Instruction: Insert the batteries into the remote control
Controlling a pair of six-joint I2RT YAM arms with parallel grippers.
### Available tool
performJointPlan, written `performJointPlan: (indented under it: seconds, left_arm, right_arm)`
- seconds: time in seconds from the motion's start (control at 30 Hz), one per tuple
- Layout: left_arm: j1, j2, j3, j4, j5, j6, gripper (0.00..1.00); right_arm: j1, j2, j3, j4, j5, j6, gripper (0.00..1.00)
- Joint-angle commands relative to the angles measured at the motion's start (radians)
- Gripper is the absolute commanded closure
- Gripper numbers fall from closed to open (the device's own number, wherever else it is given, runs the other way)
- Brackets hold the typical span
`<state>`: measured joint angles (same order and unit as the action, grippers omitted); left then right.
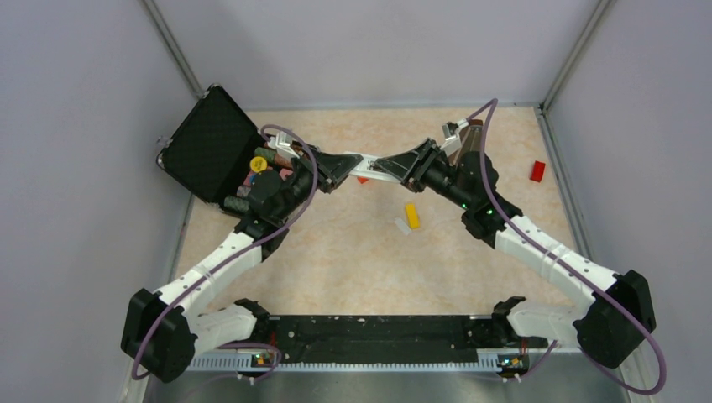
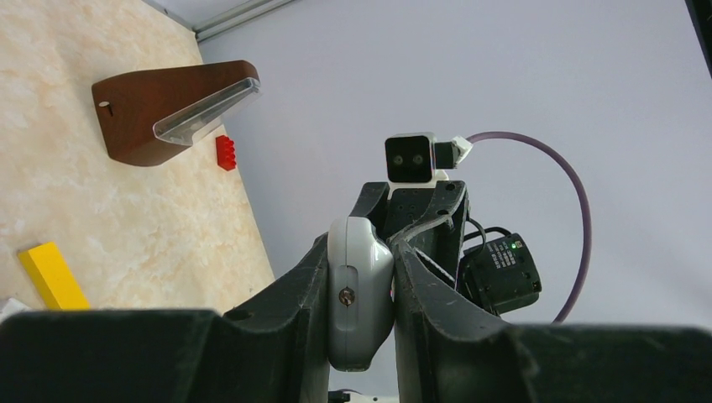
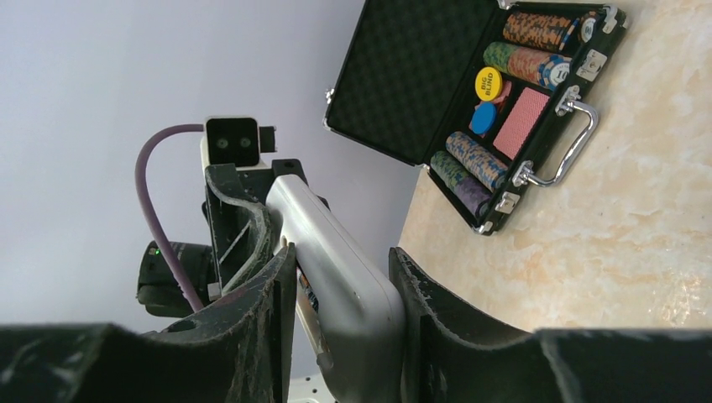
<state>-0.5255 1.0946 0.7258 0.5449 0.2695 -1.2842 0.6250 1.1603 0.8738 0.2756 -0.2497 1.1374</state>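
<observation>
The open poker chip case (image 1: 210, 143) stood at the far left corner, just behind my left arm (image 1: 220, 259); a wide swing could strike it. My left claw (image 1: 344, 168) was pinching one end of the remote control (image 1: 376, 168) by its front and back faces. The remote hung clear of the tabletop (image 1: 336, 260), nearer the far edge, midway between the left and right edges. My right claw (image 1: 406, 171) pinched the opposite end. With two claws on one rigid bar, any mismatch in arm travel would likely twist it or drag it loose. An early release could drop it. The batteries could not be made out.
</observation>
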Motion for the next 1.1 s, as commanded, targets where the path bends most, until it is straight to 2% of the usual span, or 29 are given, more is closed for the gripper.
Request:
performJointPlan:
  seconds: [0.0,0.1,0.13,0.23,0.3,0.37,0.47,0.6,0.73,0.83,0.97,1.07]
  left_arm:
    - [-0.009,-0.013,0.039,0.020,0.026,0.068,1.00]
    - [-0.009,-0.012,0.041,0.017,0.025,0.071,1.00]
    - [-0.008,-0.011,0.041,0.017,0.024,0.072,1.00]
    - [-0.009,-0.013,0.044,0.002,0.003,0.082,1.00]
    - [-0.008,-0.020,0.035,-0.015,-0.026,0.087,1.00]
    - [-0.008,-0.032,0.014,-0.012,-0.066,0.088,1.00]
    - [0.011,-0.053,-0.017,-0.017,-0.086,0.091,1.00]
    - [0.060,-0.085,-0.051,-0.059,-0.087,0.103,1.00]
    - [0.120,-0.144,-0.082,-0.162,-0.116,0.153,1.00]
    - [0.167,-0.182,-0.109,-0.230,-0.126,0.178,1.00]
    - [0.201,-0.219,-0.136,-0.287,-0.130,0.194,1.00]
    - [0.212,-0.243,-0.156,-0.308,-0.140,0.198,1.00]
  right_arm:
    - [0.015,0.008,0.053,-0.049,-0.037,-0.053,0.70]
    - [0.015,0.009,0.057,-0.069,-0.039,-0.069,0.73]
    - [0.015,0.008,0.058,-0.072,-0.039,-0.070,0.70]
    - [0.015,0.003,0.064,-0.087,-0.039,-0.068,0.46]
    - [0.012,-0.006,0.075,-0.101,-0.027,-0.067,0.33]
    - [0.003,-0.018,0.083,-0.120,-0.019,-0.068,0.27]
    - [-0.028,-0.036,0.088,-0.155,-0.019,-0.070,0.24]
    - [-0.089,-0.054,0.082,-0.261,-0.001,-0.074,0.24]
    - [-0.114,-0.019,0.107,-0.493,0.087,-0.164,0.30]
    - [-0.106,0.081,0.134,-0.620,0.122,-0.252,0.43]
    - [-0.043,0.221,0.180,-0.710,0.217,-0.331,0.48]
    - [0.004,0.331,0.231,-0.747,0.293,-0.307,0.54]
